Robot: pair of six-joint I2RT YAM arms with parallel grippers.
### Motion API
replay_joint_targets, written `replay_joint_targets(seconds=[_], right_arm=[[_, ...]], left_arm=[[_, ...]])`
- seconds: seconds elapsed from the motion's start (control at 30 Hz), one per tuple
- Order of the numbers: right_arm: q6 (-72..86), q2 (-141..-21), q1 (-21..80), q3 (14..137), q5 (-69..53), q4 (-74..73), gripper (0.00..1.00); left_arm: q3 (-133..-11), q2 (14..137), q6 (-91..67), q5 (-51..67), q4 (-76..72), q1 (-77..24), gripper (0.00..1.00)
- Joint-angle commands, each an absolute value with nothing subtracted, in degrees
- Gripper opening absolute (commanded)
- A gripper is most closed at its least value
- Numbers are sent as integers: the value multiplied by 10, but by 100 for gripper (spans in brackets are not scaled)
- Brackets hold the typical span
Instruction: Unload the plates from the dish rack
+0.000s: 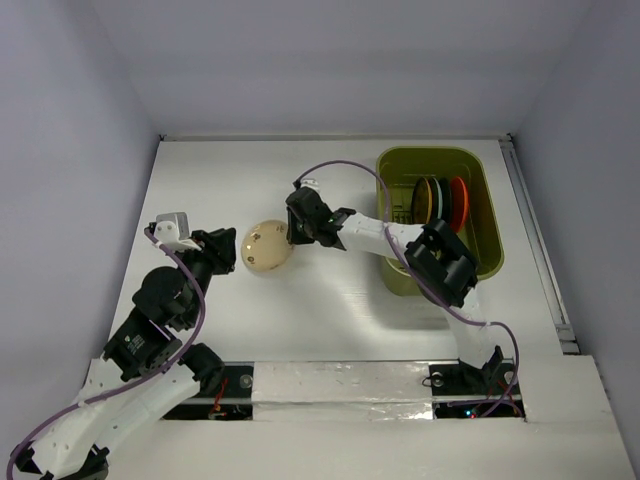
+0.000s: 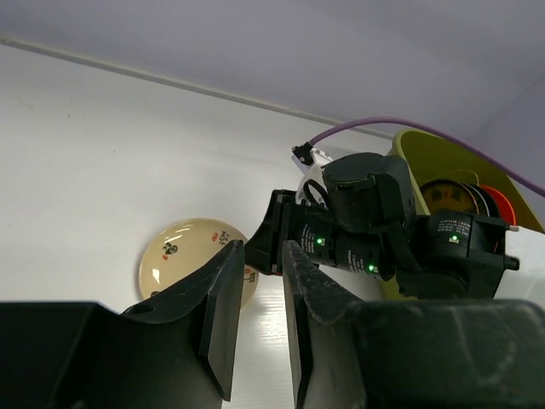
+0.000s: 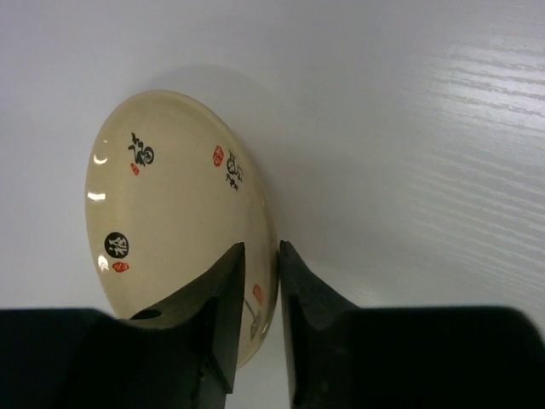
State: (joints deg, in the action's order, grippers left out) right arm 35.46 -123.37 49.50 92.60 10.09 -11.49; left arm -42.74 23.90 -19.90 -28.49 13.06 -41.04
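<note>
Dish rack [image 1: 492, 225], an olive plastic tub, holds upright round plates [image 1: 440, 198]. The glossy cream plate [image 1: 265, 248] has its rim between the jaws of the right gripper [image 3: 261, 256]; I cannot tell if it grips. The left gripper [image 2: 262, 251] is slightly parted and empty.

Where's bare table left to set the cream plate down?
Free: far-left table, between back wall and left gripper; near strip between cream plate and taped edge. Crowded: around that plate, with the right gripper on its rim; right side taken by the dish rack.

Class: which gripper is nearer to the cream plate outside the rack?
Right. The right gripper straddles the rim of the cream plate; the left gripper sits beside its opposite edge, holding nothing.
</note>
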Motion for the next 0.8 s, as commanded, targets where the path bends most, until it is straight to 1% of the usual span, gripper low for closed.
replay_joint_targets(seconds=[0.0,0.03,0.1,0.17,0.3,0.43,0.53,0.57,0.6,0.63,0.67,0.7,0.73,0.77], right_arm=[[364,-1233,499,912,123,-95,32],[364,-1232,499,909,126,-95,37],[366,-1230,499,903,130,-97,42],[364,-1226,499,896,137,-103,52],[357,-1212,504,890,148,-112,54],[338,-1170,512,898,166,-134,55],[322,-1107,518,900,192,-150,56],[317,-1066,518,897,201,-155,55],[312,-1043,518,886,211,-156,54],[299,-1021,518,879,236,-162,47],[291,-998,518,873,254,-168,39],[284,-954,511,866,267,-175,28],[273,-933,504,850,288,-184,13],[267,-911,494,839,297,-199,8]], left_arm=[[-423,243,-199,-280,105,-408,22],[-423,243,-198,-280,105,-408,23],[-423,242,-198,-279,105,-408,23],[-423,241,-198,-279,105,-408,24],[-423,239,-198,-279,105,-408,25],[-423,237,-197,-279,105,-408,25],[-423,237,-197,-280,105,-408,25],[-423,237,-196,-280,105,-408,25],[-423,237,-197,-281,105,-408,25],[-423,237,-196,-281,105,-408,25],[-423,237,-196,-281,106,-408,25],[-423,236,-196,-281,105,-408,25],[-423,236,-196,-280,105,-408,25],[-423,236,-196,-280,105,-408,22]])
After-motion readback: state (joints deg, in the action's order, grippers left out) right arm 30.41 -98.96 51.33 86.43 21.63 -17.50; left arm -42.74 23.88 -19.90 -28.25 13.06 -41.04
